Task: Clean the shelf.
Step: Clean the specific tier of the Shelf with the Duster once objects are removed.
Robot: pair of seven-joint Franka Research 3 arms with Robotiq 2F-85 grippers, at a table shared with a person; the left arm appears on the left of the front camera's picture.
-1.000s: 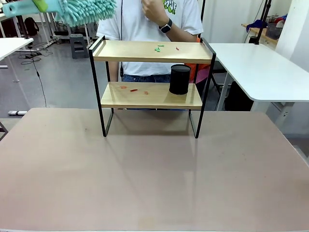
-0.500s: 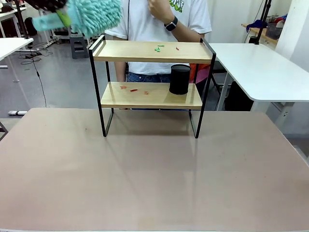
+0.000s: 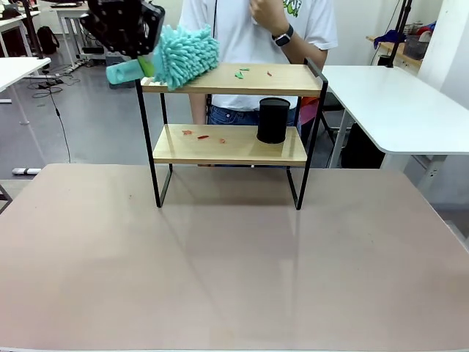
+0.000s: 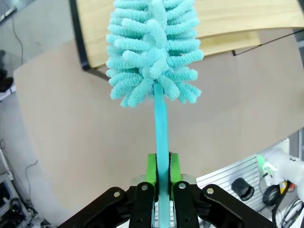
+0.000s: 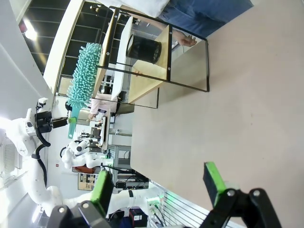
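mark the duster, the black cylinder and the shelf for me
duster (image 3: 187,57): front view, on the fluffy teal head.
black cylinder (image 3: 273,121): front view, middle of its side wall.
shelf (image 3: 286,81): front view, bare part of the top board.

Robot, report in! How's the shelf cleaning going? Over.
Left tool shut on duster, head at top left of shelf. Right tool open, empty. Black cylinder on lower board, in the way.

We take this for a robot lab: to the left of our left gripper (image 3: 141,64) a white work table (image 3: 16,70) stands on a bare grey floor (image 3: 102,128) with a loose cable (image 3: 57,110) trailing. Far off to its right are another white table (image 3: 396,103) and a cluttered bench (image 3: 401,50).
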